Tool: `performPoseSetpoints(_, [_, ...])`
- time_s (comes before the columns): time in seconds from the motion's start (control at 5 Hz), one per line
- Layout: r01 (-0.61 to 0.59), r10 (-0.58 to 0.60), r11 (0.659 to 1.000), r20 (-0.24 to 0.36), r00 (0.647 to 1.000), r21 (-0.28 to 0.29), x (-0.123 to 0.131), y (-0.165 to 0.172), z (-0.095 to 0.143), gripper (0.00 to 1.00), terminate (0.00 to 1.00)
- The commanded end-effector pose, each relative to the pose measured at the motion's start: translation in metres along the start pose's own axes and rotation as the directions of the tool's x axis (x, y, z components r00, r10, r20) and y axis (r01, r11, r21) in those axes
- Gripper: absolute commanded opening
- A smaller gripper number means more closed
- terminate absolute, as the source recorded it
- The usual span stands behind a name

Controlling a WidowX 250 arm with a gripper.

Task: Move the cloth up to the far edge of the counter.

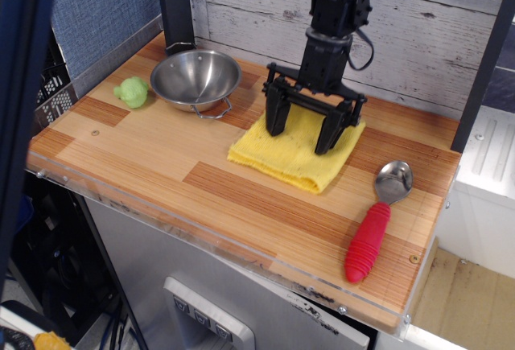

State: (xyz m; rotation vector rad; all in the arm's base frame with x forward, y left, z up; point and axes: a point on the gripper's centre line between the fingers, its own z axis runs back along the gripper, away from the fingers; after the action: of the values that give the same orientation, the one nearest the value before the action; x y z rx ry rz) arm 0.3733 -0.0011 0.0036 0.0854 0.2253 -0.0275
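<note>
The yellow cloth (291, 151) lies flat on the wooden counter (161, 157), past its middle and close to the back wall. My black gripper (302, 130) stands upright over the cloth's far half. Its two fingers are spread wide, and both fingertips (276, 121) press down onto the cloth. Nothing is clamped between them. The far edge of the cloth is hidden behind the gripper.
A steel bowl (195, 78) stands at the back left, just left of the cloth. A small green lump (132, 91) lies left of the bowl. A spoon with a red handle (369, 239) lies to the right of the cloth. A dark post (174, 4) rises behind the bowl.
</note>
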Motion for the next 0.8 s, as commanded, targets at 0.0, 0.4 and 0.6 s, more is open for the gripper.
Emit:
performPoseSetpoints(0.0, [-0.022,0.022,1.000,0.031,0.999,-0.005,0.011,0.008,0.004,1.00,0.00])
performPoseSetpoints(0.4, [0.022,-0.022,1.000,0.099,0.995,0.002,0.011,-0.001,0.019,1.00,0.00])
performPoseSetpoints(0.6, [0.040,-0.042,0.999,0.192,0.980,0.014,0.010,0.000,0.043,1.00,0.00])
